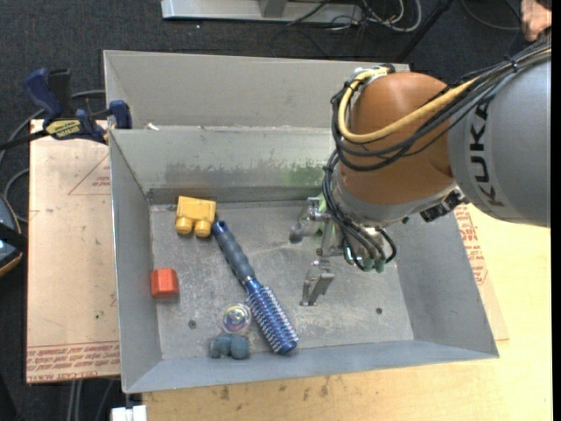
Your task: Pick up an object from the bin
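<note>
My gripper hangs over the bare floor in the middle of the bin, right of centre, open with nothing between its fingers. One fingertip is toward the back wall and the other toward the front. The nearest thing is a blue hairbrush, lying slantwise to the left of the gripper with its bristled head toward the front and its handle toward the back. A yellow plastic block sits at the handle's far end, near the back left of the floor.
A small red cube lies by the left wall. A shiny little ball and a grey-blue lump rest at the front left beside the brush head. The arm's orange cover and cables overhang the bin's right half.
</note>
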